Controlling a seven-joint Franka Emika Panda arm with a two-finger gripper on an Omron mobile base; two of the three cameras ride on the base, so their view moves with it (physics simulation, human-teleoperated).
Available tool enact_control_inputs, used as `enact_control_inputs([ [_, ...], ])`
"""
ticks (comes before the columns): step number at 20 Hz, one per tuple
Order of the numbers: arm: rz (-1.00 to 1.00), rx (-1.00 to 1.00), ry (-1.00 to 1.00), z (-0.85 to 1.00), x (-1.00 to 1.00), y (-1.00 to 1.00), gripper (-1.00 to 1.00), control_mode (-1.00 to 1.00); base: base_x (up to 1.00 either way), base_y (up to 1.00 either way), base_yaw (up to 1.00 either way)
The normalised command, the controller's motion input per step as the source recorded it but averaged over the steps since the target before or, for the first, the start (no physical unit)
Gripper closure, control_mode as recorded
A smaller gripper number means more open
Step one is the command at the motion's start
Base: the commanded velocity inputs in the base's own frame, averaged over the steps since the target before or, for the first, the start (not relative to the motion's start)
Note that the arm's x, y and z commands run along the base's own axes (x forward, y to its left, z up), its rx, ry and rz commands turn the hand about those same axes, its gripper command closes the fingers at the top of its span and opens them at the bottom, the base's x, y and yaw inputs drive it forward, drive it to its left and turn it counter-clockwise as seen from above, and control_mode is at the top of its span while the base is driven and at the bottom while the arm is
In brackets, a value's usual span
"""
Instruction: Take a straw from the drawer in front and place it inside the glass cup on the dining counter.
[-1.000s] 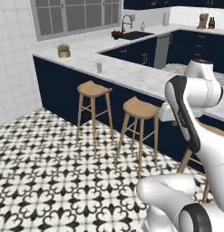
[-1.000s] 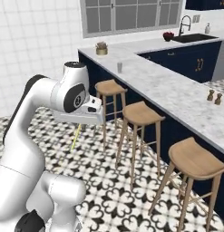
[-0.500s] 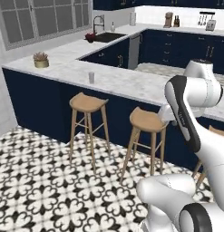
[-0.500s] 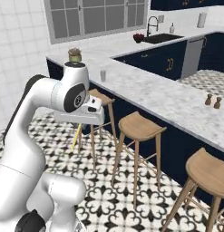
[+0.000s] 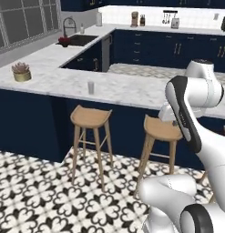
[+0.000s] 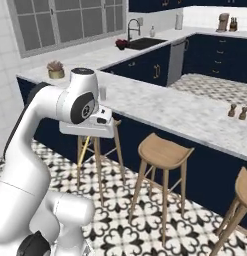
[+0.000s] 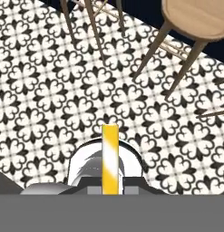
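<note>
Base has swung: dining counter point(image 5: 132, 91) now spans mid-frame. Succulent point(image 5: 21, 72) at far left, glass cup point(image 5: 90, 87) left of centre, both on it. Gripper point(image 7: 110, 181) clamped on straw point(image 7: 110, 165), bottom centre of hand view, over tiled floor point(image 7: 50, 99).

The left base view looks from behind the arm's left side, forward and down across the marble table point(image 5: 118, 88), fairly far off, with the glass cup point(image 5: 91, 87) at mid-distance. The right base view faces the same table point(image 6: 160, 107) from the other side, sharing the cup point(image 6: 102, 93), stools point(image 6: 162, 152) and sink corner. The hand view points straight down, high over the patterned floor point(image 7: 54, 90) and parts of the stools.
</note>
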Motion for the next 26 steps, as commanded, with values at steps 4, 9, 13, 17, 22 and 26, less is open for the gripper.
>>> enact_control_inputs([
  [4,0.0,0.0,0.0,0.0,0.0,0.0,1.0,1.0,0.68,1.0,-0.42],
  [9,0.0,0.0,0.0,0.0,0.0,0.0,1.0,1.0,0.63,1.0,-0.42],
  [13,0.0,0.0,0.0,0.0,0.0,0.0,1.0,1.0,0.62,1.0,-0.42],
  [17,0.0,0.0,0.0,0.0,0.0,0.0,1.0,1.0,0.65,0.92,-0.4],
  [22,0.0,0.0,0.0,0.0,0.0,0.0,1.0,1.0,0.66,0.73,-0.27],
  [26,0.0,0.0,0.0,0.0,0.0,0.0,1.0,1.0,0.78,0.55,-0.13],
])
